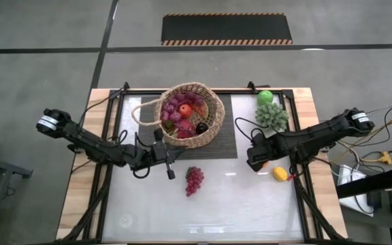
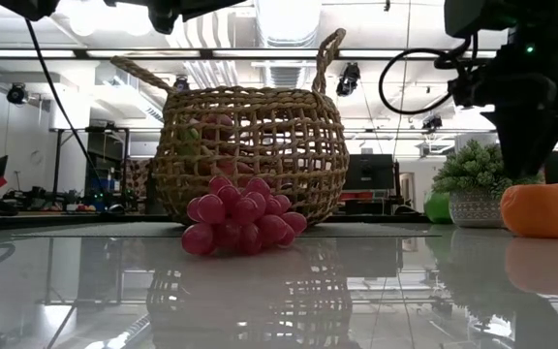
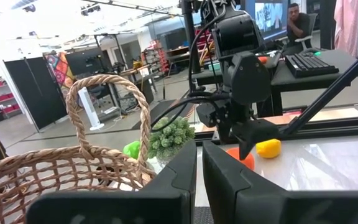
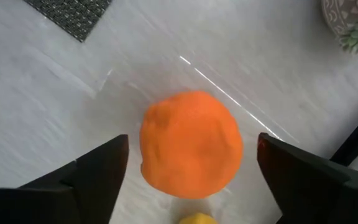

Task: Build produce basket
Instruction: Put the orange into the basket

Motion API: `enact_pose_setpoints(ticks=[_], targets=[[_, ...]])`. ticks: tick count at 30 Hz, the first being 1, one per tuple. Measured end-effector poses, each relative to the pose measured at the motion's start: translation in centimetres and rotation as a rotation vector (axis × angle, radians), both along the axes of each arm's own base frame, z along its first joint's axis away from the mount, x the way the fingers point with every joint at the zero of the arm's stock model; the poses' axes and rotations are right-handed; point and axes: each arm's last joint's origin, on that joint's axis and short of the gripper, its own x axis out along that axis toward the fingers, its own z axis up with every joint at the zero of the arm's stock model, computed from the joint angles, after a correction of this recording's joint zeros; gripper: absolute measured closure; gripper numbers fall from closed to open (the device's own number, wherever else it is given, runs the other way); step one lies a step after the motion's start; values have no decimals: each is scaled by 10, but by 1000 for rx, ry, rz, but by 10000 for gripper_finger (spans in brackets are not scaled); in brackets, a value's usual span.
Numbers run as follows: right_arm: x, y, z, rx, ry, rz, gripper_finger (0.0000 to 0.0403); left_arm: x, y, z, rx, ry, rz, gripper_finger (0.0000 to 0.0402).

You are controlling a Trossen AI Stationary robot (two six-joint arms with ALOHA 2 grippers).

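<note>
Several fruits already sit in the basket (image 1: 190, 114) at the table's (image 1: 250, 204) far-middle edge, on a dark mat (image 1: 227, 139). One red grape bunch (image 1: 194, 180) lies at mid-table. Toward the right edge, the right gripper (image 4: 191, 165) hangs spread wide over the orange (image 4: 191, 143), not gripping it, a lemon (image 1: 280, 173) just beside. Near the basket's front, the left gripper (image 1: 169, 163) is clenched and empty
</note>
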Motion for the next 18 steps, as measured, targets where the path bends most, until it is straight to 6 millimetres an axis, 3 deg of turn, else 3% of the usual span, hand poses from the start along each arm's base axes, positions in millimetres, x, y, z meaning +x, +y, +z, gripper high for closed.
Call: enact_pose_setpoints(ticks=[5,18], targets=[[1,0,-4,-4,7,-14,39,0,0,0,1,1,0,391],[5,1,-22,-23,50,-39,37,0,0,-1,21,12,1,391]])
